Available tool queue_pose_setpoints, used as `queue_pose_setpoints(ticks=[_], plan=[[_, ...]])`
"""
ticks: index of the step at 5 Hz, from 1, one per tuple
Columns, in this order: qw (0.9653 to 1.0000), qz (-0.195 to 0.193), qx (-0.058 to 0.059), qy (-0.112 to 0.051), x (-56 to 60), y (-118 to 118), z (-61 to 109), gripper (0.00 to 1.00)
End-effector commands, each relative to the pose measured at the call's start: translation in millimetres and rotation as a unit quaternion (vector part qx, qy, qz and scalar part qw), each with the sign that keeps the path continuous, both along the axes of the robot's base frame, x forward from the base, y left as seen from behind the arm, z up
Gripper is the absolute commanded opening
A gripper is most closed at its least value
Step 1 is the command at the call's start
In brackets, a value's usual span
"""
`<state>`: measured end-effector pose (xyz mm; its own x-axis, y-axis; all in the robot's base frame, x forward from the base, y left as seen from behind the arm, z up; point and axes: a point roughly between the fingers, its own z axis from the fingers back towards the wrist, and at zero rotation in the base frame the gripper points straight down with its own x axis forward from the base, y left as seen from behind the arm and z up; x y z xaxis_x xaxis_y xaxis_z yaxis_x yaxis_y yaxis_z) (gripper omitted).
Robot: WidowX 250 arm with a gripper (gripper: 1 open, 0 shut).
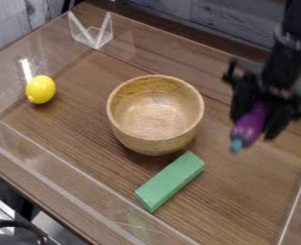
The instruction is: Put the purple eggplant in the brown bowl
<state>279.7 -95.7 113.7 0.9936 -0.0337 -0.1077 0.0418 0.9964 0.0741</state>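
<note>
The purple eggplant (250, 125) hangs in the air to the right of the brown bowl (156, 114), its blue stem end pointing down and to the left. My gripper (258, 117) points straight down and is shut on the eggplant, holding it around its upper body. The black fingers (241, 96) flank it on both sides. The round wooden bowl stands in the middle of the table with nothing inside it. The eggplant is well clear of the tabletop and roughly level with the bowl's rim, a short way from its right edge.
A green rectangular block (169, 181) lies in front of the bowl. A yellow lemon (40, 89) sits at the left. A clear plastic stand (92, 31) is at the back. Low transparent walls (63, 172) border the wooden tabletop.
</note>
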Motion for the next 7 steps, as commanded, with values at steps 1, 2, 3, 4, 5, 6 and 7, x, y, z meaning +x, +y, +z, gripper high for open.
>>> queue_pose_setpoints(ticks=[1,2,3,4,5,6,7], plan=[[0.9990,0.025,-0.004,-0.036,-0.3,27,35.0,0.00],[0.9983,0.050,-0.003,-0.031,-10.4,62,36.8,0.00],[0.9976,0.065,-0.005,-0.022,-18.1,95,32.1,0.00],[0.9971,0.074,-0.008,-0.016,-27.9,111,21.1,0.00],[0.9972,0.073,-0.010,-0.012,-34.6,111,3.7,0.00],[0.9973,0.072,-0.012,-0.011,-36.7,109,-13.8,0.00],[0.9973,0.072,-0.012,-0.011,-35.7,108,-24.7,0.00]])
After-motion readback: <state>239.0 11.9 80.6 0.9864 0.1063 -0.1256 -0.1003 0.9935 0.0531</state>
